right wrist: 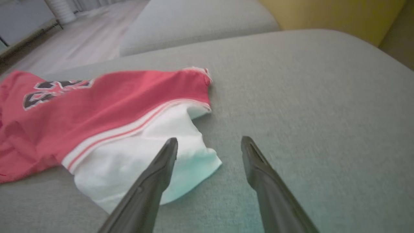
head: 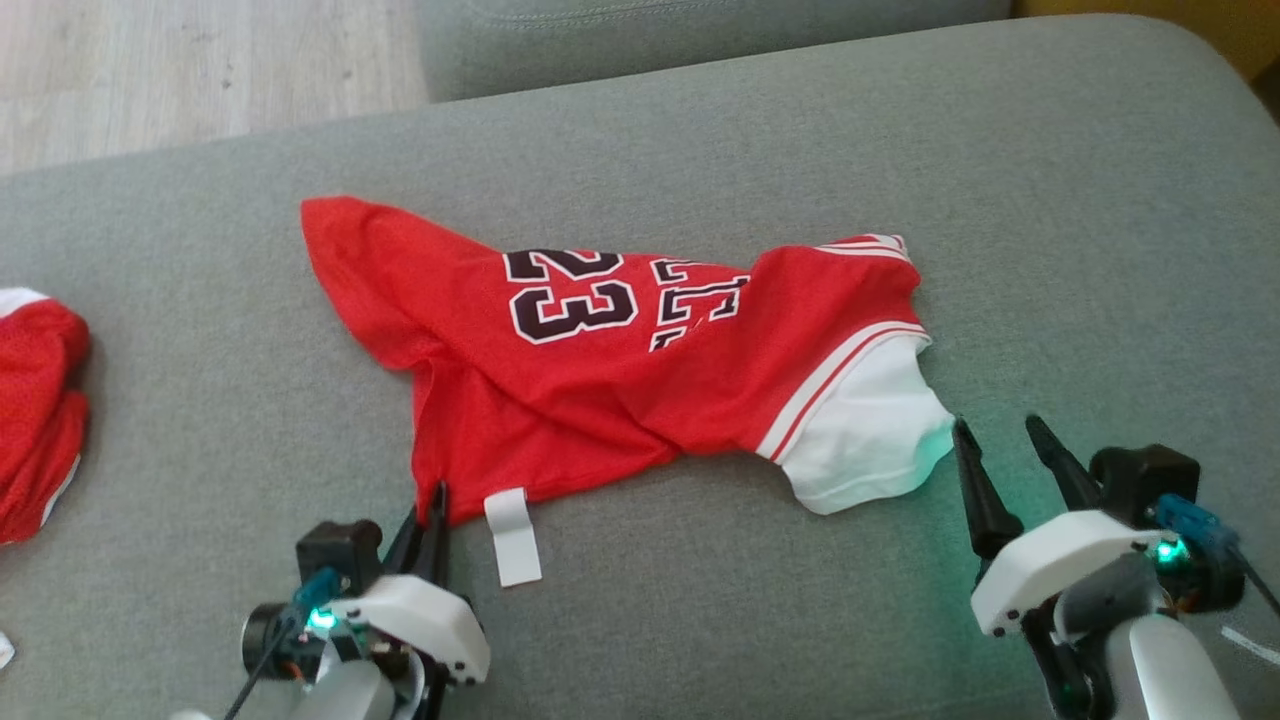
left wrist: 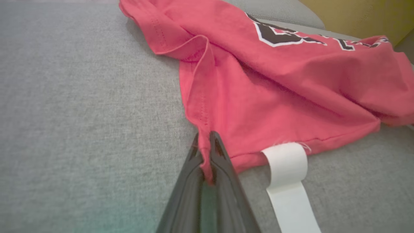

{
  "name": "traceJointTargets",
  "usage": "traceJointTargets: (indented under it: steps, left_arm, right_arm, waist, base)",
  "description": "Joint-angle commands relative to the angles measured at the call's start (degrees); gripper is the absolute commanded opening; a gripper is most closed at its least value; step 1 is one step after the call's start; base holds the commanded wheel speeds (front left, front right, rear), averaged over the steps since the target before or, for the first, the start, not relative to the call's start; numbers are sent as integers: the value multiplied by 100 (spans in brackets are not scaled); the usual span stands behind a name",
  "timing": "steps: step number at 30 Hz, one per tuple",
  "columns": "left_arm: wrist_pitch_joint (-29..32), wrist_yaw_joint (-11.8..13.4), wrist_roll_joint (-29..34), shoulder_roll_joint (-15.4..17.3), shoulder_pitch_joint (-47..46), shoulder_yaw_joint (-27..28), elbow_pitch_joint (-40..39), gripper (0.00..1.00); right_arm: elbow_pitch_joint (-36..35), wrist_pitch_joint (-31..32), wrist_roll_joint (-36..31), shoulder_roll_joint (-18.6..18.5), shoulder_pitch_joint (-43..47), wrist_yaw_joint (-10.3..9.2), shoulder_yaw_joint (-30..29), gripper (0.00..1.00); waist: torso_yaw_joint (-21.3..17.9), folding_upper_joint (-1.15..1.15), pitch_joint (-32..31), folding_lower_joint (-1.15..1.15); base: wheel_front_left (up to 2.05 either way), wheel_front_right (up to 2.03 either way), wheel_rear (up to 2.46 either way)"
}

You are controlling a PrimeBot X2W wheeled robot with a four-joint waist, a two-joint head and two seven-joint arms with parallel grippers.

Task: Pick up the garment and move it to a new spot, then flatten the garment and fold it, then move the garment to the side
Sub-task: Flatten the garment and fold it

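**Now: left grips jersey, right open**

We see the red jersey (head: 600, 380) crumpled mid-couch (head: 700, 150). Our left gripper (head: 435, 500) is clamped on its near corner, beside the white tag (head: 512, 535). Right gripper (head: 993, 423) is spread wide w/ nothing held, near the white sleeve (head: 860, 440).

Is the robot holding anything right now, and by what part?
Its left gripper is shut on the red jersey, pinching a corner of the hem beside the white tag. The right gripper is open near the white sleeve, holding nothing.
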Motion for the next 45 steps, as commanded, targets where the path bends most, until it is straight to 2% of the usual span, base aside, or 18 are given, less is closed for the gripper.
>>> traceJointTargets:
  steps: [1,9,15,16,19,24,26,29,32,35,37,41,45]
  left_arm:
    - [-87,-10,-32,46,-26,184,-209,0]
    - [-98,9,-35,77,-28,140,-432,0]
    - [-72,-6,-48,91,-77,109,-490,0]
    - [-72,-5,-58,93,-78,110,-495,0]
    - [-112,-18,-104,90,-65,128,-518,0]
    - [-336,-158,-405,43,19,342,-796,0]
    - [-397,-259,-634,28,88,506,-1078,0]
    - [-424,-443,-1158,-32,193,842,-1745,0]
    - [-122,-659,-1891,-77,249,1117,-2585,0]
    - [428,-723,-2317,116,165,1202,-3394,0]
    - [785,-692,-2475,284,54,1238,-3860,0]
    - [1377,-449,-2717,515,-184,1332,-4729,0]
    - [1805,-164,-2900,650,-399,1428,-5400,0]
  right_arm:
    - [-26,54,-12,-29,-342,44,57,100]
    - [1046,95,-132,-29,-920,44,-4,100]
    - [1792,460,-148,-29,-1100,44,195,100]
    - [1872,511,-105,-29,-1109,44,239,96]
    - [1940,409,8,-29,-1133,44,309,0]
    - [1495,127,526,-29,-1049,44,173,0]
    - [1058,97,920,-29,-1016,44,190,0]
    - [231,177,1109,-29,-955,44,28,0]
    - [-686,348,1086,-29,-887,44,-248,0]
    - [-1517,572,1156,-29,-864,44,-487,0]
    - [-2010,713,1198,-29,-915,44,-638,0]
    - [-2742,1060,1167,-29,-1149,44,-842,0]
    - [-3107,1397,1067,-29,-1437,44,-963,0]
  waist:
    - [44,0,53,0]
    - [175,0,271,0]
    - [265,0,331,0]
    - [273,0,332,0]
    - [284,0,315,0]
    - [236,0,184,0]
    - [190,0,104,0]
    - [146,0,-33,0]
    - [120,0,-165,0]
    - [121,0,-259,0]
    - [117,0,-318,0]
    - [72,0,-372,0]
    - [49,0,-356,0]
  base:
    - [0,0,0]
    - [0,0,0]
    - [0,0,0]
    - [0,0,0]
    - [0,0,0]
    - [0,0,0]
    - [0,0,0]
    - [0,0,0]
    - [0,0,0]
    - [0,0,0]
    - [0,0,0]
    - [0,0,0]
    - [0,0,0]
